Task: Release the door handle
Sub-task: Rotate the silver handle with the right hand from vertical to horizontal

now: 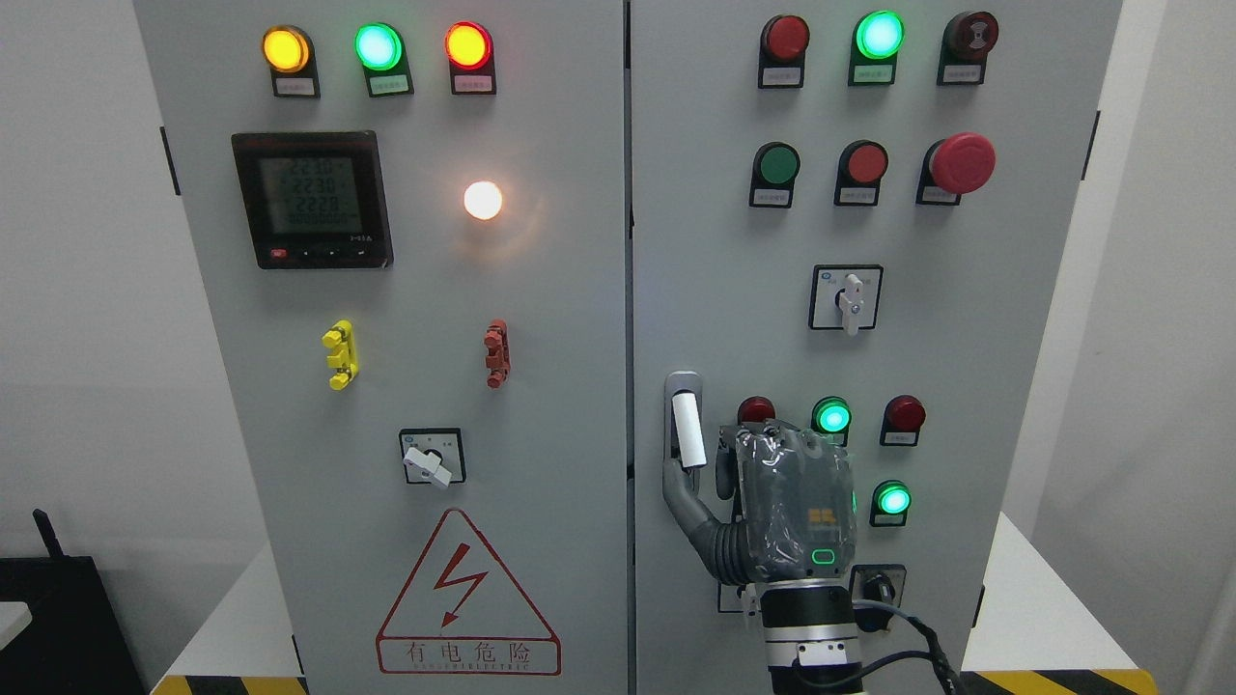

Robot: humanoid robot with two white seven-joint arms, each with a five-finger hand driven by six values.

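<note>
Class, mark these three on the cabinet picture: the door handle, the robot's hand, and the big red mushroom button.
door handle [688, 430], head view, white grip.
right hand [794, 507], head view, back of the hand.
red mushroom button [962, 162], head view, its cap.

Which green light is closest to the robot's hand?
The lit green light just above the right hand, between two dark red lights. The other green one sits off to the hand's right, and the rest glow higher up.

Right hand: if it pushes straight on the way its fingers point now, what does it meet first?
Likely the cabinet's right door itself. The right hand points up and into the panel beside the door handle, thumb near the handle's lower end; the red indicator light sits just above. Depth is unclear.
</note>
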